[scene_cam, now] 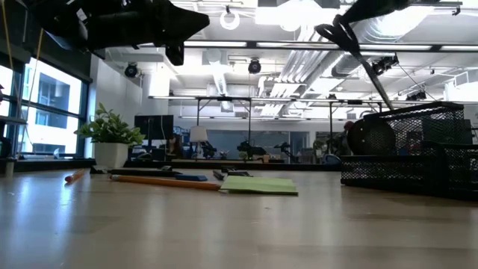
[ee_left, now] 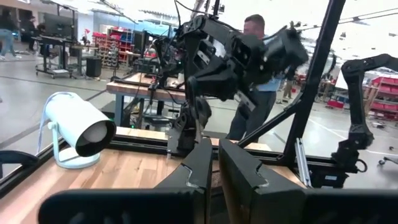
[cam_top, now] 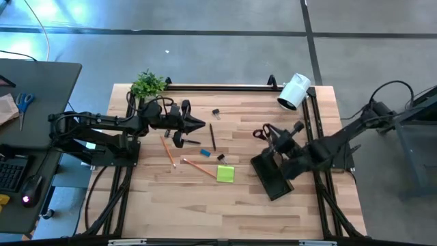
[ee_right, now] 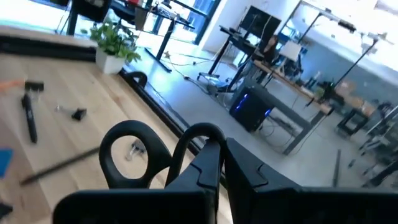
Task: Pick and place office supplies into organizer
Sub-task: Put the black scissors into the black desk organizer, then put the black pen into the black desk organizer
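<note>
The right tool [cam_top: 273, 139] is clamped on the scissors [cam_top: 263, 133], held above the organizer [cam_top: 270, 176]; stiff and top-heavy, they are best gripped near the pivot. The left tool [cam_top: 198, 126] hovers shut and empty above a pen [cam_top: 212, 137]. The blade tips are hard to make out.

Grey concrete floor [cam_top: 205, 17], big windows [scene_cam: 45, 104], bright ceiling lights [scene_cam: 287, 11].

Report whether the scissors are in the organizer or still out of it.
Out. The right gripper is shut on the scissors, holding them in the air above the organizer.
</note>
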